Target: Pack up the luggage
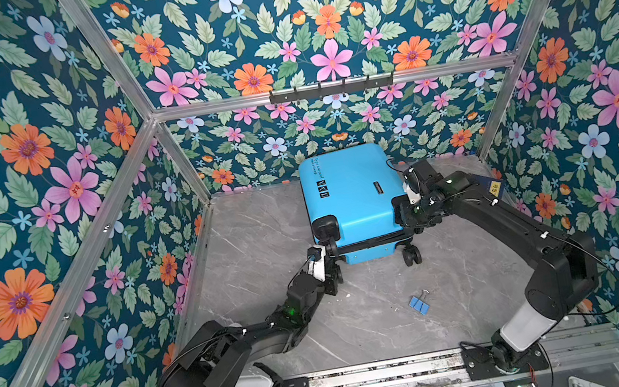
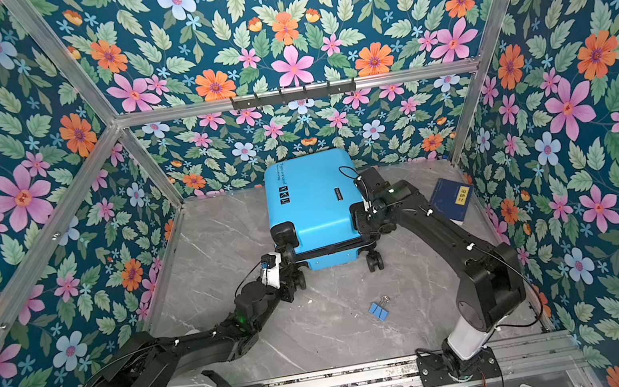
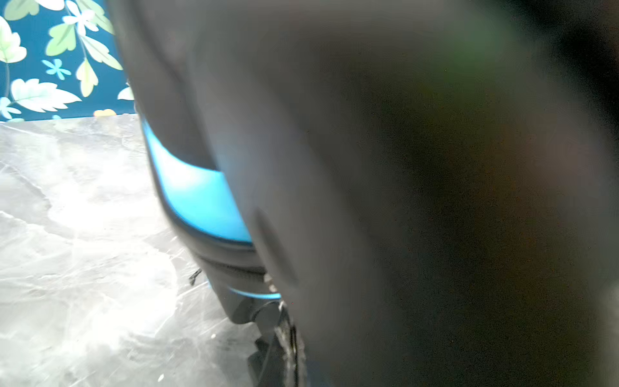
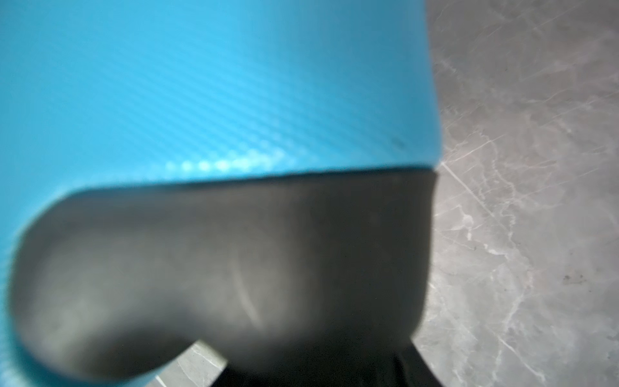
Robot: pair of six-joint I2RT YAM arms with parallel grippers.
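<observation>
Sky-blue suitcase [image 1: 354, 196] on table [image 1: 263, 231].
Left end effector [image 1: 336, 272] pinched together at a wheeled corner; right end effector [image 1: 408, 217]: at another corner, cannot tell whether open or pinched together.

Both top views are bright and evenly lit, with crisp detail in the middle. The straight frame bars [image 1: 98, 38] splay and bend toward the edges, a wide-angle stretch. The shadow under the luggage [image 1: 350, 196] is soft and lies close on the tabletop [image 1: 254, 228], so the light is diffuse and comes from above. The shell shows only a mild sheen.

In the left wrist view a dark, badly blurred mass fills most of the picture. The tabletop [image 3: 83, 251] is washed out by white glare, while the wallpaper [image 3: 50, 67] is fairly sharp.

In the right wrist view the luggage [image 4: 201, 83] is too close and soft, with a row of small highlights. The tabletop [image 4: 519, 167] is sharper.
</observation>
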